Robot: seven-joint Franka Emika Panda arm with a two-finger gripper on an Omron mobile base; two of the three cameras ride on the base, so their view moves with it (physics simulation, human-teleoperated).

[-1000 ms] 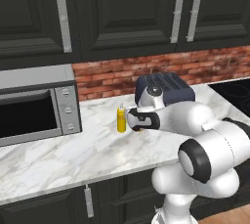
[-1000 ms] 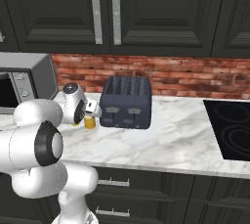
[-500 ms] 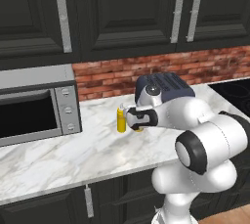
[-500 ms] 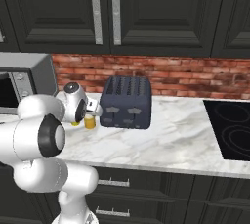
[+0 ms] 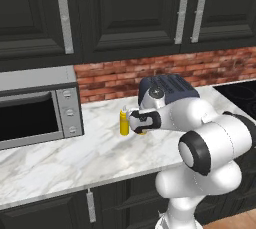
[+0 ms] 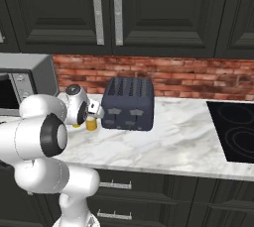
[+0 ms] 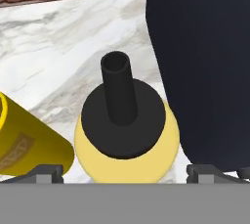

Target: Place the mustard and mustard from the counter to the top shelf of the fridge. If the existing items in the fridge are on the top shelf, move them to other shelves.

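On the marble counter (image 5: 75, 163) stand two yellow mustard bottles. The slimmer mustard (image 5: 123, 123) with a pale nozzle is just left of my hand and shows at the lower left of the hand view (image 7: 24, 145). The wider mustard (image 7: 127, 145) has a black cap and sits upright right under my gripper (image 7: 129, 171). My gripper (image 5: 135, 123) is open, with one fingertip (image 7: 49, 171) on each side of that bottle, not touching it. From the right base view, part of a yellow bottle (image 6: 92, 123) peeks from below the hand. The fridge and its top shelf are out of view.
A dark blue toaster (image 5: 170, 88) (image 6: 129, 102) stands right beside the wider bottle and fills the right of the hand view (image 7: 205, 61). A silver microwave (image 5: 35, 113) is at the left. A black cooktop (image 6: 233, 129) lies at the far right, under a brick wall and dark upper cabinets.
My hand has stayed nearly in place at the bottles. The jaws have stayed open. The bottles have not moved.
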